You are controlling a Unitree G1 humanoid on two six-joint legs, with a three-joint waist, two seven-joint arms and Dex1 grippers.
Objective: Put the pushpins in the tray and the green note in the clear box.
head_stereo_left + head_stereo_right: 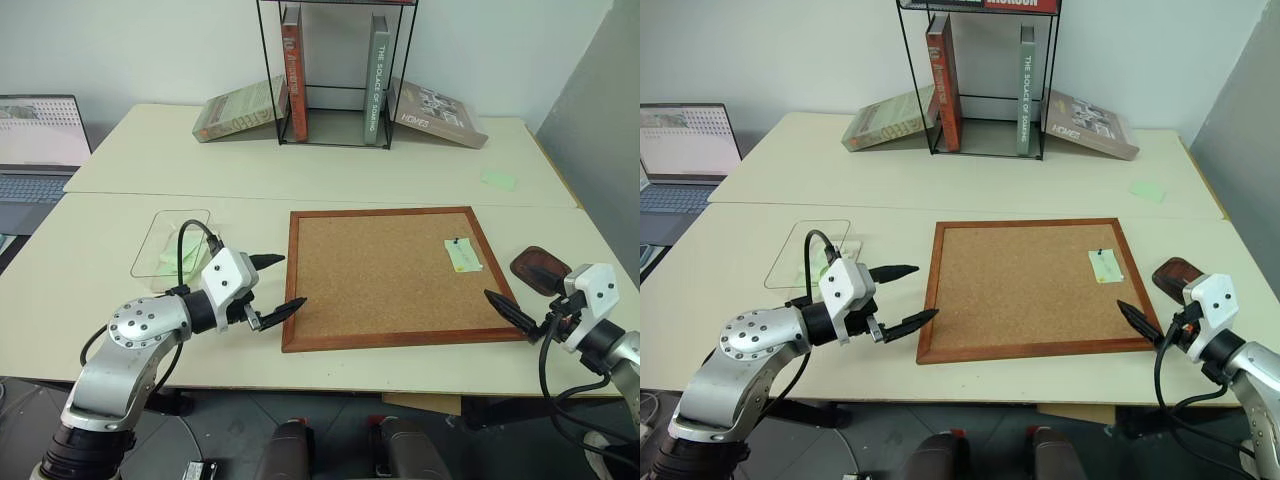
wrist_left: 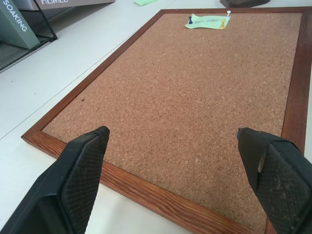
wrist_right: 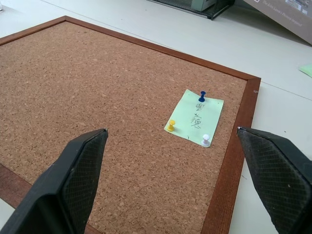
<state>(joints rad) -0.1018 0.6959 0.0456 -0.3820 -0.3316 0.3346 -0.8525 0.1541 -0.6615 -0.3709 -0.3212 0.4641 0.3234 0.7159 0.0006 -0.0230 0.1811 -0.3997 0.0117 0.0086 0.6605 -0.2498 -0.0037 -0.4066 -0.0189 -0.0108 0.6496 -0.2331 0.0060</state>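
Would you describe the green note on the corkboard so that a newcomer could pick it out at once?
Find the wood-framed corkboard lying flat on the front table. Near its far right corner, on the side toward the dark brown tray, sits the green note. It bears handwriting and is held by blue, yellow and white pushpins, unlike the loose green slip on the far table.

Office setup: pale desk [image 1: 300, 170] with open laptop [image 1: 35, 150], wire book rack [image 1: 335, 75] with upright books, corkboard [image 1: 385, 275] with pinned note, plain white wall.
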